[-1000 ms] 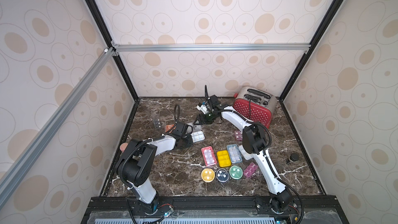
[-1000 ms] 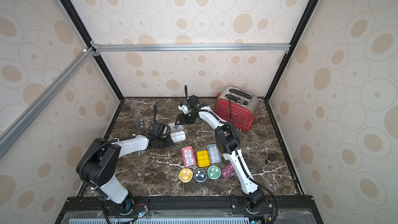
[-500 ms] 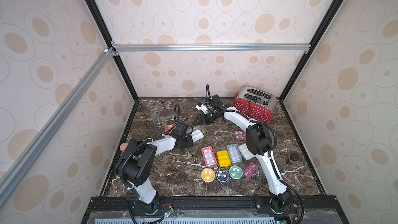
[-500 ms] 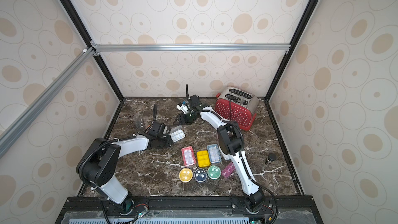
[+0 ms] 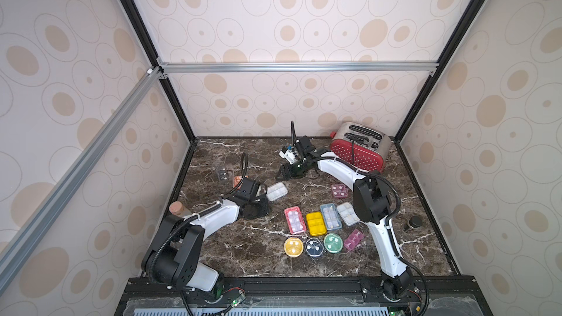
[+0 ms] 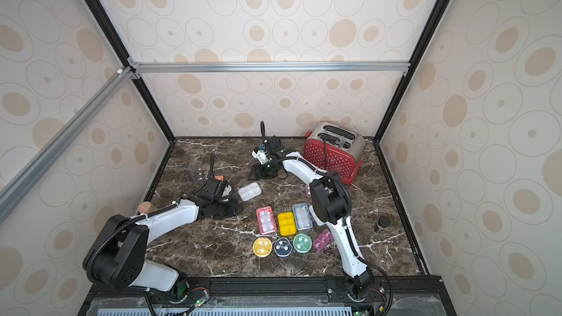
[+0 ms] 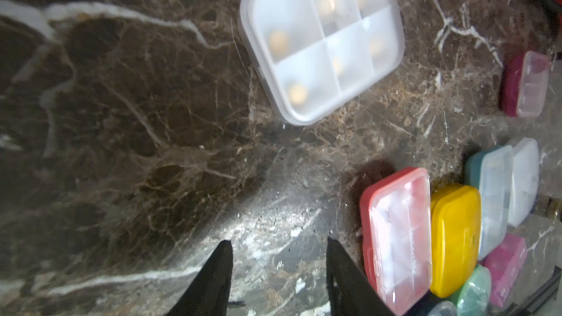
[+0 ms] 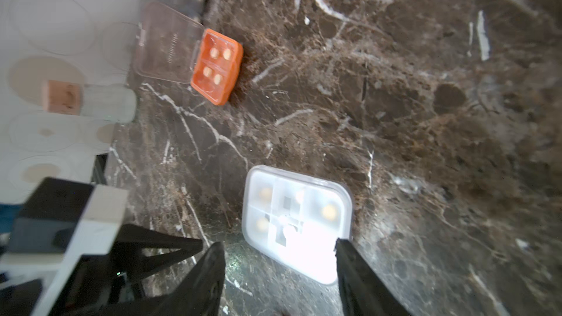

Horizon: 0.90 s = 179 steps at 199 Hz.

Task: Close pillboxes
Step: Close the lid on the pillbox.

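A marble tabletop (image 5: pixel 231 247) is shown, with a red toaster (image 5: pixel 359 150) at the back. The left gripper (image 7: pixel 278 240) and right gripper (image 8: pixel 278 243) are held parted and empty, a white pillbox (image 5: pixel 276 191) lying between them. An orange pillbox (image 8: pixel 217 66) is seen with its lid raised, near the left gripper.

A frosted white six-compartment plastic pillbox (image 5: pixel 276 191) lies flat, lid shut, apart from a closed row lying side by side: a red rectangular case (image 5: pixel 294 220), a yellow rectangular case (image 5: pixel 316 223) and a blue rectangular case (image 5: pixel 331 216). An orange square case (image 8: pixel 216 66) sits with its clear lid open.
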Each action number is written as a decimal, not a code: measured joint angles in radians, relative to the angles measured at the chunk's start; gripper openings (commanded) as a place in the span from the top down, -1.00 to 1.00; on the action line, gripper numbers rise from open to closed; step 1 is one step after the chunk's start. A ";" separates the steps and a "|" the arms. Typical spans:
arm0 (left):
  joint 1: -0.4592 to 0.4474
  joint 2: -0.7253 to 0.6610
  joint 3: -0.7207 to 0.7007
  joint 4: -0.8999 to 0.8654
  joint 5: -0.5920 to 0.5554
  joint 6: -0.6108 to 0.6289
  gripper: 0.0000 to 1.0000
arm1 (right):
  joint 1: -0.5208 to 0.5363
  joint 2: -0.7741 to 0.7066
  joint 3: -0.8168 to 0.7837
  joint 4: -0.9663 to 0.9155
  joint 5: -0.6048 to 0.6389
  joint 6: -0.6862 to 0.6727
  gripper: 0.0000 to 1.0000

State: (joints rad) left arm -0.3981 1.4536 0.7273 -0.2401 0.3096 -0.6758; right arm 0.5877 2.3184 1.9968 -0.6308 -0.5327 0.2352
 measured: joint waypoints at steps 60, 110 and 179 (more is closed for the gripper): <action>0.043 0.039 0.089 0.021 -0.010 -0.062 -0.53 | 0.060 0.006 0.000 -0.052 0.138 0.041 -0.25; 0.048 0.175 0.151 0.048 -0.087 -0.063 -0.45 | 0.062 0.038 0.002 -0.063 0.169 0.040 -0.21; 0.055 0.286 0.233 0.053 -0.137 -0.035 -0.31 | 0.065 0.081 0.029 -0.091 0.175 0.021 0.02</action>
State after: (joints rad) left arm -0.3428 1.7393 0.9604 -0.1871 0.1726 -0.7113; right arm 0.6529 2.3997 2.0254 -0.7216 -0.3580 0.2562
